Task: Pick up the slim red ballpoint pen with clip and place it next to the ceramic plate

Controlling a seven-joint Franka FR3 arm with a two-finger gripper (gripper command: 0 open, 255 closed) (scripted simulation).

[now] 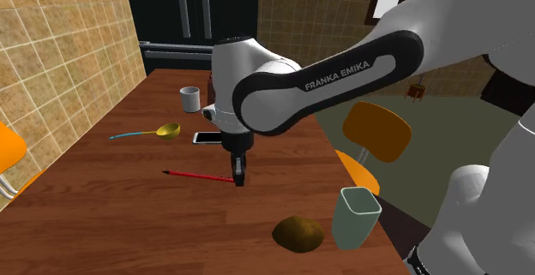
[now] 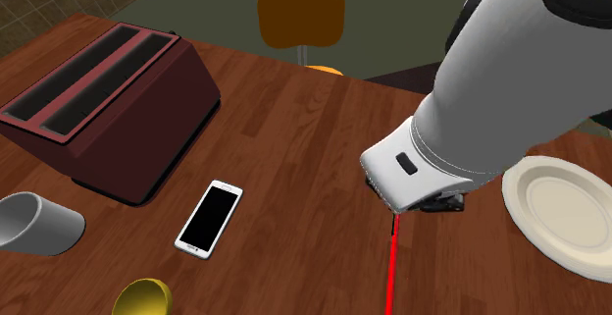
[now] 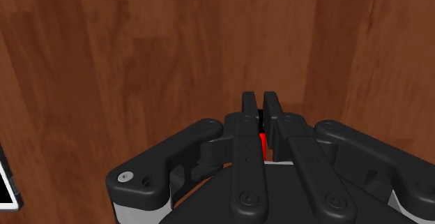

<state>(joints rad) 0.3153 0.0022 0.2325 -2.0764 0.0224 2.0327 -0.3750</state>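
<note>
A slim red pen [image 1: 197, 176] stretches across the brown wooden table [image 1: 103, 222], its far end pointing to the shoulder view's left. My black gripper [image 1: 238, 179] points straight down and is shut on the pen's other end. In the wrist view the two fingertips [image 3: 251, 107] nearly meet, with a strip of the red pen [image 3: 263, 143] clasped between them. The second exterior view has the pen [image 2: 393, 264] running out from under my wrist. The cream plate [image 2: 559, 210] lies just beyond it, to that view's right. I cannot tell whether the pen is off the table.
A dark red toaster [image 2: 98, 97], a phone [image 2: 209, 217] and an upright grey cup are on the table. Also there are a gold spoon with a blue handle [image 1: 154, 132], a pale green cup [image 1: 355, 217] and a brown lump [image 1: 298, 233]. Orange chairs [image 1: 377, 132] flank it.
</note>
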